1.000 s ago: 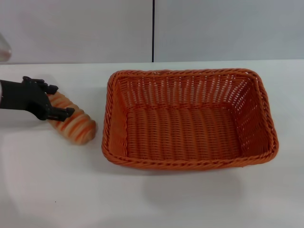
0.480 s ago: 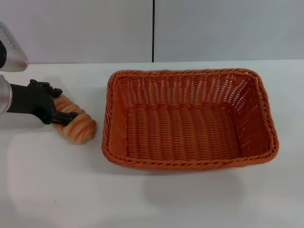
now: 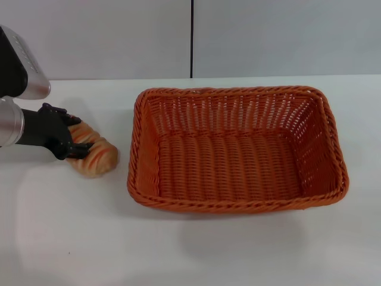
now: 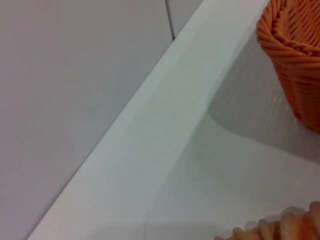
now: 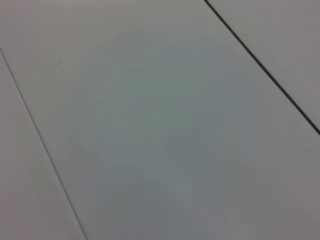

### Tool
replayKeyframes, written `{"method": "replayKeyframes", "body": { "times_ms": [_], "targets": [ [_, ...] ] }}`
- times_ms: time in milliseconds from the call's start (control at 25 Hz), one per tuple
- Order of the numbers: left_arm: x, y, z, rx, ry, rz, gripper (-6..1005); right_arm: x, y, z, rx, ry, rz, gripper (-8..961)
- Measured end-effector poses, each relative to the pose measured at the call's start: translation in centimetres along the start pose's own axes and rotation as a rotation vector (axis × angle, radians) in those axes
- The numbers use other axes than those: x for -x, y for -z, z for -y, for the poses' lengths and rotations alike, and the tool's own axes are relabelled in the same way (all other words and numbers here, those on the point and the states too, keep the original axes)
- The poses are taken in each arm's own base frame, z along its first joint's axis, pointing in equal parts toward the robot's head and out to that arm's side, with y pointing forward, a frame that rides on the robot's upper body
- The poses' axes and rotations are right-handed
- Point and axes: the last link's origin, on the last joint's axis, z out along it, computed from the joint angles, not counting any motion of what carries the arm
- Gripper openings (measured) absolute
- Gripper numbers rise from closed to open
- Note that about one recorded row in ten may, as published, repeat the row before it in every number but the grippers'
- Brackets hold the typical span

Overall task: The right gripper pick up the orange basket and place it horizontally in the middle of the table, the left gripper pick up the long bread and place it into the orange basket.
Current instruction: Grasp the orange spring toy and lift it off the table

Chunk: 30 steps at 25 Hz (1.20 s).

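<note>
The orange basket (image 3: 238, 149) lies lengthwise across the middle of the white table (image 3: 178, 250), empty; one of its corners (image 4: 295, 65) shows in the left wrist view. The long bread (image 3: 98, 158), striped orange and cream, lies on the table just left of the basket, and its ridged edge (image 4: 290, 227) appears in the left wrist view. My left gripper (image 3: 77, 138) reaches in from the left, its black fingers open around the bread's left end. The right gripper is out of view.
A pale grey wall with a dark vertical seam (image 3: 191, 39) stands behind the table. The right wrist view shows only grey panels (image 5: 160, 120). Bare tabletop lies in front of the basket and the bread.
My left gripper has moved down over the bread's left end, and more of the silver arm has come into view. The bread shifted slightly. The basket has not moved.
</note>
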Motion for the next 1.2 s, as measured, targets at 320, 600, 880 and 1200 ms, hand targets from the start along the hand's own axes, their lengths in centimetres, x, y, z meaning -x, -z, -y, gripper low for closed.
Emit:
{"method": "replayKeyframes", "body": {
  "times_ms": [320,600,880,1200],
  "targets": [
    [-0.42,0.31,0.2,-0.011,-0.005,-0.01,618,0.0,-0.06,0.09,-0.005,0.0,0.0,621],
    [-0.68,0.54,0.41,-0.02,0.025,-0.022,544,0.02,-0.35,0.08,0.002,0.001,0.001,621],
    [-0.86,0.72,0.5,-0.021,0.041,-0.031,483,0.04,-0.55,0.09,0.006,0.001,0.002,621],
    [-0.73,0.66,0.6,-0.026,0.048,-0.025,434,0.04,-0.64,0.12,0.005,0.001,0.002,621]
  ]
}}
